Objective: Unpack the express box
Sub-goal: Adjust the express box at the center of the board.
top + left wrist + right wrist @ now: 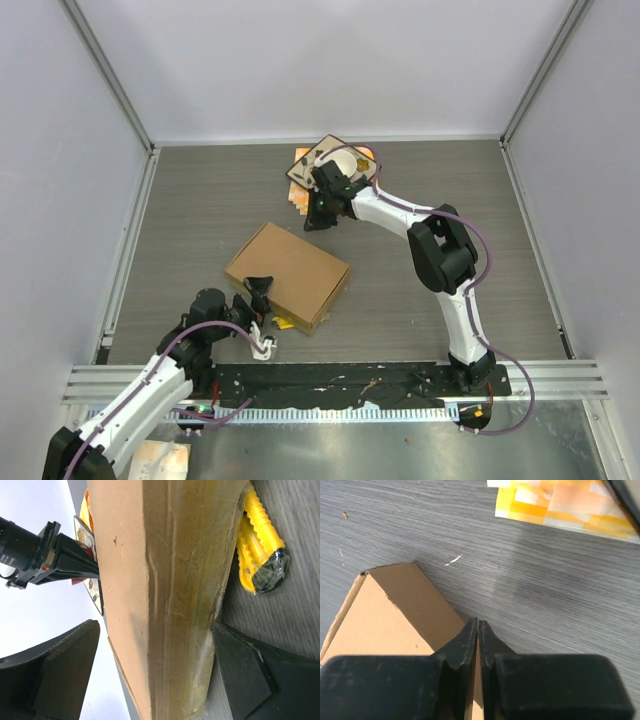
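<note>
The express box point(288, 275) is a flat brown cardboard box lying in the middle of the table. My left gripper point(260, 315) is open at the middle of the box's near left long side. In the left wrist view the box's taped edge point(165, 595) stands between the two spread fingers point(60, 675), with a gap showing on the left side. My right gripper point(318, 210) hovers just beyond the box's far corner point(395, 615). Its jaws point(478, 625) are shut to a thin slit with nothing between them.
A yellow ridged toy in clear wrap point(260, 545) lies against the box's near side point(283, 322). An orange-patterned square plate with a white bowl point(335, 165) sits at the back, with a yellow-orange checked cloth under it. Grey walls and rails enclose the table.
</note>
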Robot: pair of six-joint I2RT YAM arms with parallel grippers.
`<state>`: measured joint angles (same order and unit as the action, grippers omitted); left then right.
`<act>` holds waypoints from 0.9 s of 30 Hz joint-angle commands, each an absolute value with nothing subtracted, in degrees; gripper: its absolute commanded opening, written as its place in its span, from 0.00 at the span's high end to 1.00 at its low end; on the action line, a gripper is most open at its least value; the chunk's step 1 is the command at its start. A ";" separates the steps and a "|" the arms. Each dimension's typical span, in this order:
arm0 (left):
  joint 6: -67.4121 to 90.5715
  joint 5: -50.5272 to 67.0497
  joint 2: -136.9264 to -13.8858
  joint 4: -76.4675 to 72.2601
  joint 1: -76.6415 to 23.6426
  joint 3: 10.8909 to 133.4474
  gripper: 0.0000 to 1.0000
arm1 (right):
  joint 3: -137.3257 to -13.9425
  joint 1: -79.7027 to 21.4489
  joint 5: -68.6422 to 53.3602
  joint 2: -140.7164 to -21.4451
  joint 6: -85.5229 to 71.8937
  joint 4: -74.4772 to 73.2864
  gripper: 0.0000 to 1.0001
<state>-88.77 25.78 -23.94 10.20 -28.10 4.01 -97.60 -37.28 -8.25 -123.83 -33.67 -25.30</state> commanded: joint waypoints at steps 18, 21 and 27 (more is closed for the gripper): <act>-86.76 27.42 -43.94 -32.51 -27.86 -1.33 0.00 | -101.25 -40.07 -19.51 -129.02 -30.67 -24.08 0.97; -84.91 27.25 -46.84 -36.64 -27.95 1.39 0.00 | -101.16 -41.83 -19.51 -129.29 -30.32 -24.61 0.98; -78.84 24.09 -48.43 -42.10 -28.04 7.82 0.00 | -98.62 -43.33 -19.34 -129.11 -30.50 -24.17 0.98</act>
<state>-82.04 27.18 -48.99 -24.34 -28.14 1.89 -100.05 -37.52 -13.17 -129.49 -30.61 -20.67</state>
